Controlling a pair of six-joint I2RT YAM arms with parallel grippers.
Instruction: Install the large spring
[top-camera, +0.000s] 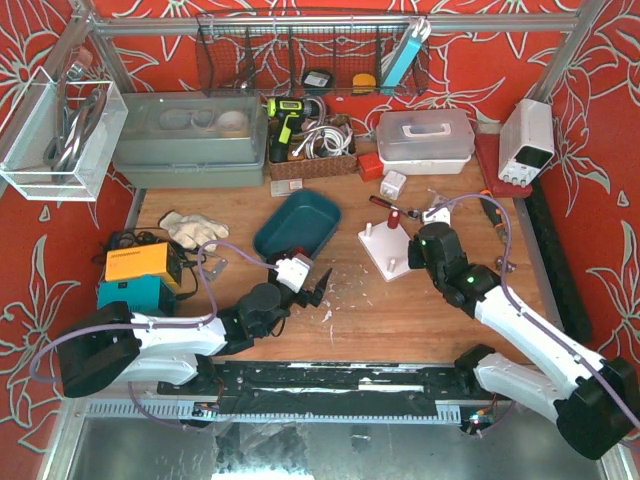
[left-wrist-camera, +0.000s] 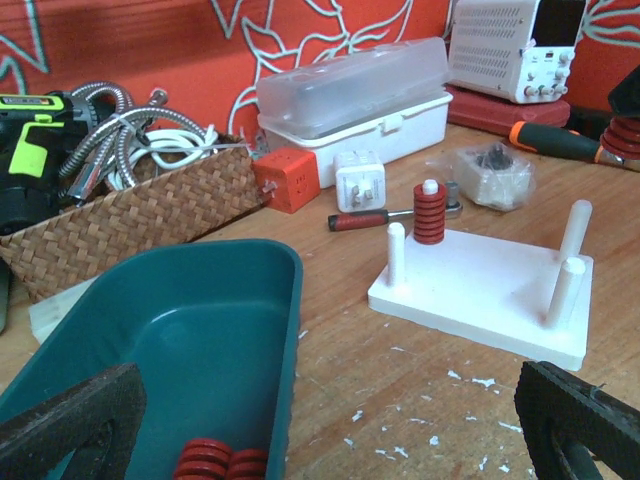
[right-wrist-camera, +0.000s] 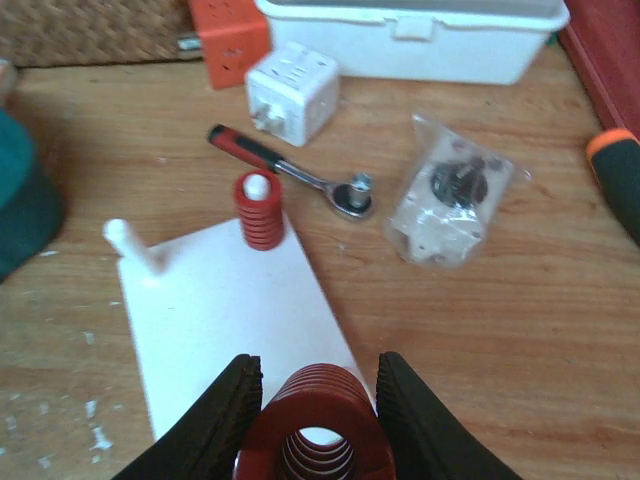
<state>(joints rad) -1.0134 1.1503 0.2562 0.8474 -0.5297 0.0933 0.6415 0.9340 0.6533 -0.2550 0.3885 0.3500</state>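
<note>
Red coils of the large spring (right-wrist-camera: 318, 425) are seen pinched between the 2 fingers (right-wrist-camera: 228, 415) of the right hand (right-wrist-camera: 318, 400), bore facing the wrist camera, held over the near edge of the white peg base (right-wrist-camera: 230, 310). White shows through the bore; whether that is a peg or the plate cannot be told. The base lies flat on the wooden tabletop (right-wrist-camera: 520, 340) and 4 upright pegs are counted in the left wrist view. 1 far peg carries a smaller red spring (right-wrist-camera: 260, 215), its white tip showing above the coils; the other 3 stand bare. Just beyond the base lie a red-handled ratchet (right-wrist-camera: 290, 170), a clear bag of dark parts (right-wrist-camera: 450, 205) and a white plug cube (right-wrist-camera: 292, 90). The left hand (left-wrist-camera: 325, 420) is spread wide, both black fingers (left-wrist-camera: 70, 425) at the lower corners of its view, nothing between them, held well above the table beside the teal tray (left-wrist-camera: 250, 300). More red springs (left-wrist-camera: 220, 465) lie in the tray's near end. Tray and base are set apart, bare wood between them.
</note>
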